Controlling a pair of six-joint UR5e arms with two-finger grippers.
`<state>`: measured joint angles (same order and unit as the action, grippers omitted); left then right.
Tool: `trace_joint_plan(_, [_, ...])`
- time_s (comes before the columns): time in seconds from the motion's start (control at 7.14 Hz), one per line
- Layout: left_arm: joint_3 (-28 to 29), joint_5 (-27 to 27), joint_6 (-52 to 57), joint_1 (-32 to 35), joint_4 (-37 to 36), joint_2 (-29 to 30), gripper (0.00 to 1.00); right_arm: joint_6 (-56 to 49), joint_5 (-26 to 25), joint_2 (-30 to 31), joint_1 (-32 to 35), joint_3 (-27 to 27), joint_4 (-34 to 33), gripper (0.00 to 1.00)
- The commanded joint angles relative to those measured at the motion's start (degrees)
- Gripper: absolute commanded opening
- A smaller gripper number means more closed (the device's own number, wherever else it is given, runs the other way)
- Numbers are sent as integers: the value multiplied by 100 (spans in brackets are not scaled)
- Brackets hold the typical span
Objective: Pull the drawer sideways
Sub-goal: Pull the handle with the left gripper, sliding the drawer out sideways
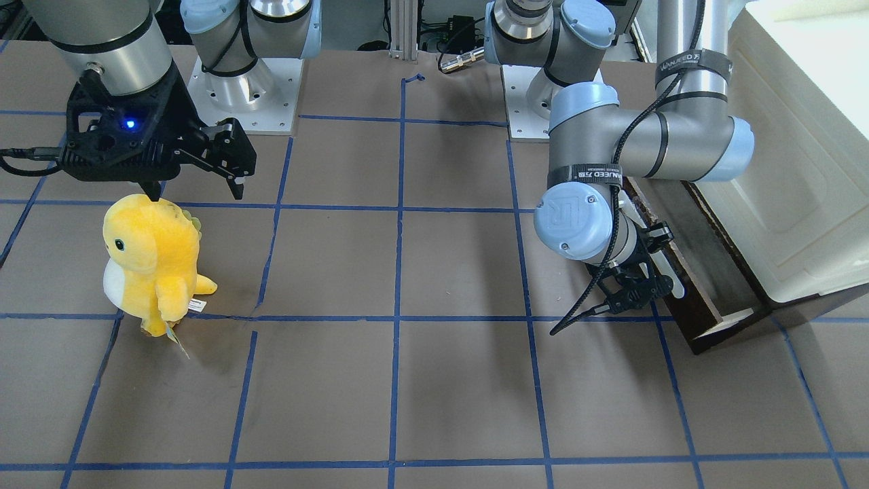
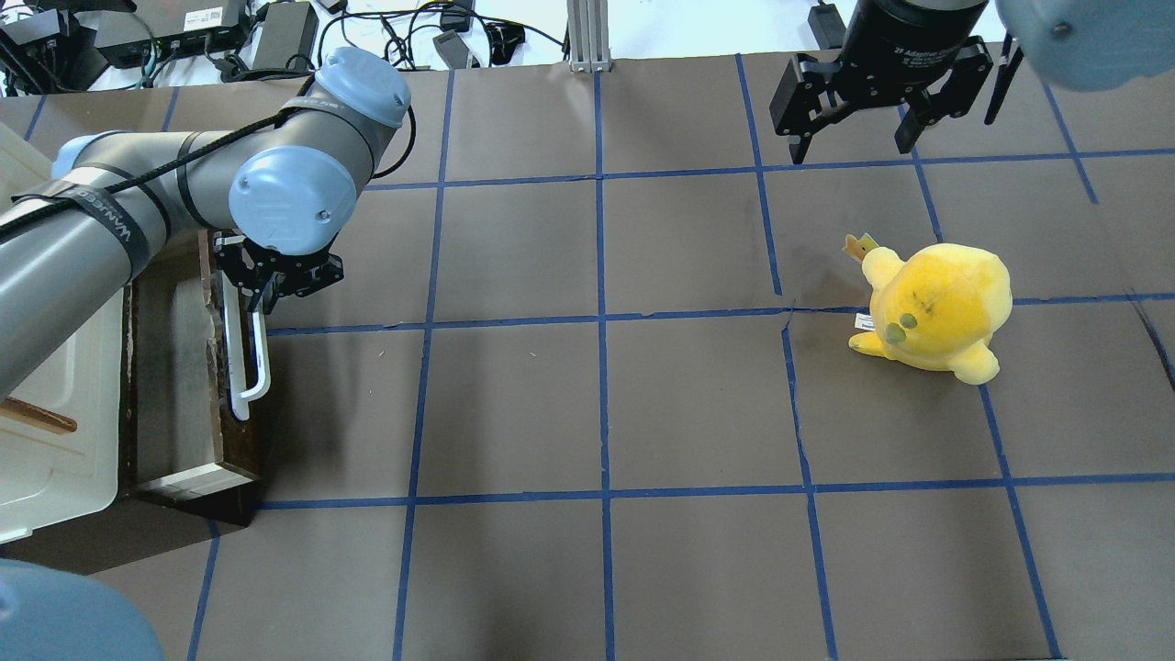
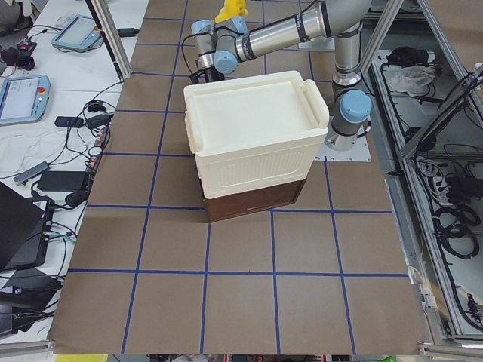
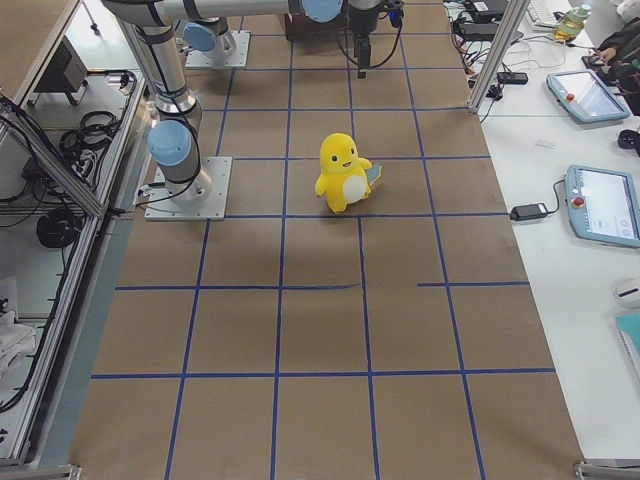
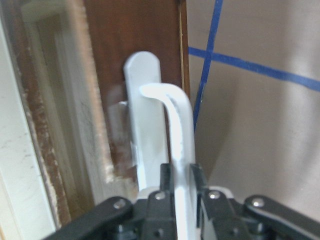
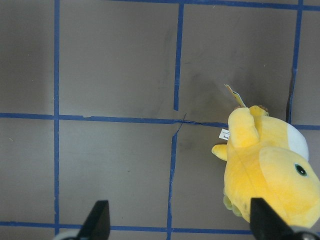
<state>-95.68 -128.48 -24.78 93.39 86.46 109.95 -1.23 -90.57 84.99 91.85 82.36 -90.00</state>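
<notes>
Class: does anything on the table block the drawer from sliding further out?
Nothing visible does. The left gripper is shut on the handle of the drawer; the only loose thing, a yellow plush toy, sits far across the table near the right gripper.

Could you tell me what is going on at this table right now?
The left arm's tool is shut on the long white handle of the drawer, which stands partly out from under the cream-white cabinet on the table. The right arm's tool hangs open above the table, holding nothing, close to a yellow plush toy that stands upright on the mat.
</notes>
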Motion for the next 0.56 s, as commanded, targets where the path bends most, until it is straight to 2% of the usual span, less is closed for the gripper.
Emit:
trace_joint_plan(0.0, [49, -1, -80, 56, 28, 35, 0, 0, 4, 0, 0, 0, 0, 100])
trace_joint_plan(0.14, [162, 77, -71, 65, 168, 35, 0, 0, 4, 0, 0, 0, 0, 100])
trace_joint_plan(0.28, [259, 95, 7, 65, 230, 35, 20, 0, -5, 0, 0, 0, 0, 100])
trace_joint_plan(0.42, [260, 113, 199, 65, 231, 35, 81, 0, -5, 0, 0, 0, 0, 100])
